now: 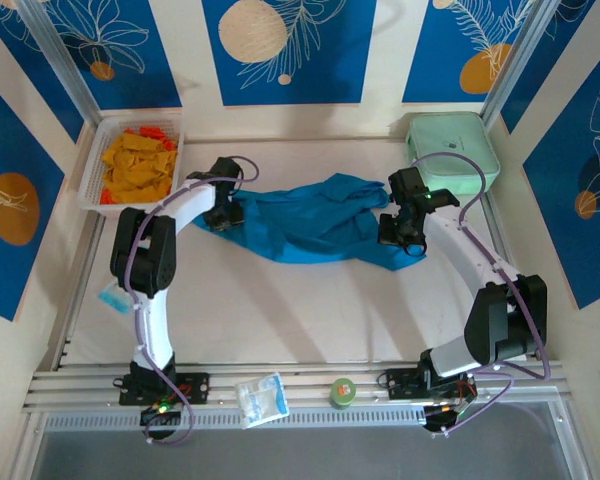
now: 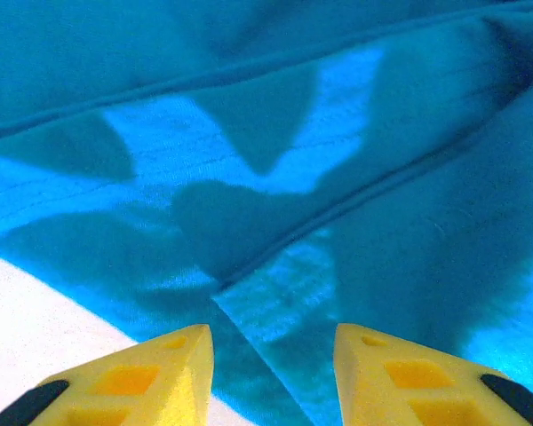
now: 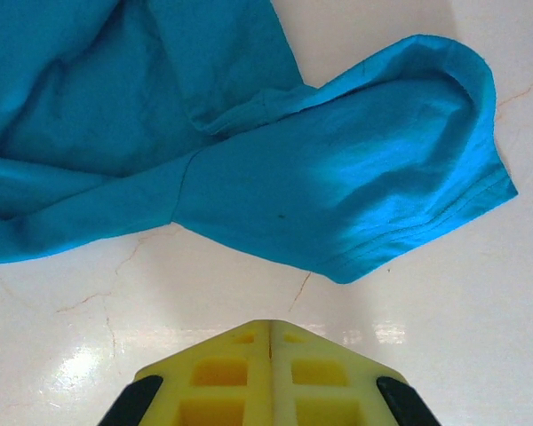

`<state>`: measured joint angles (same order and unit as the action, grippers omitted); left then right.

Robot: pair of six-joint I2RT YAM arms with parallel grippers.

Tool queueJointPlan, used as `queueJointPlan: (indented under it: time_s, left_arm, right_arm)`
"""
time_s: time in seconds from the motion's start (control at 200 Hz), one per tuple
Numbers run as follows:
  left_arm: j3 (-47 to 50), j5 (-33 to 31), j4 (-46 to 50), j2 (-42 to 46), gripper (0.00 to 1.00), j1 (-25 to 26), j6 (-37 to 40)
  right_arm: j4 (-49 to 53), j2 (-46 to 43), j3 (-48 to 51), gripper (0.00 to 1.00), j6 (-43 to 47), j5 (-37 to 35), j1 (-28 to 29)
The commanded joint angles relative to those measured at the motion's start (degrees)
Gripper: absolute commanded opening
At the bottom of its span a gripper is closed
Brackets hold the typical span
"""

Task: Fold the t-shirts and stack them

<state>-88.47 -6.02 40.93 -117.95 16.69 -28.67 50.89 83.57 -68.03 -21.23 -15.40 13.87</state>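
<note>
The blue t-shirt (image 1: 315, 225) lies crumpled in the middle of the white table (image 1: 280, 310), between the two arms, with a green case (image 1: 453, 150) at the far right corner and a white basket (image 1: 92, 170) at the far left. The left gripper (image 2: 271, 342) is over the shirt's left edge, its yellow fingers spread apart with nothing between them. The right gripper (image 3: 271, 330) is over bare table just beside a sleeve (image 3: 373, 204), its fingers pressed tight together and holding nothing.
</note>
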Motion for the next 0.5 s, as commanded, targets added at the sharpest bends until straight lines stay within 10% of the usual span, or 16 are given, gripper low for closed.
queueJointPlan:
  time_s: [0.0, 0.495]
  left_arm:
    - [-1.0, -0.4, -0.1, -1.5, 0.41, -1.1, -1.0]
    - [-1.7, 0.6, -2.6, -4.0, 0.41, -1.4, -0.7]
  right_arm:
    - [0.1, 0.5, 0.4, 0.02, -0.9, 0.5, 0.3]
    - [-0.7, 0.0, 0.9, 0.03, -1.5, 2.1, 0.0]
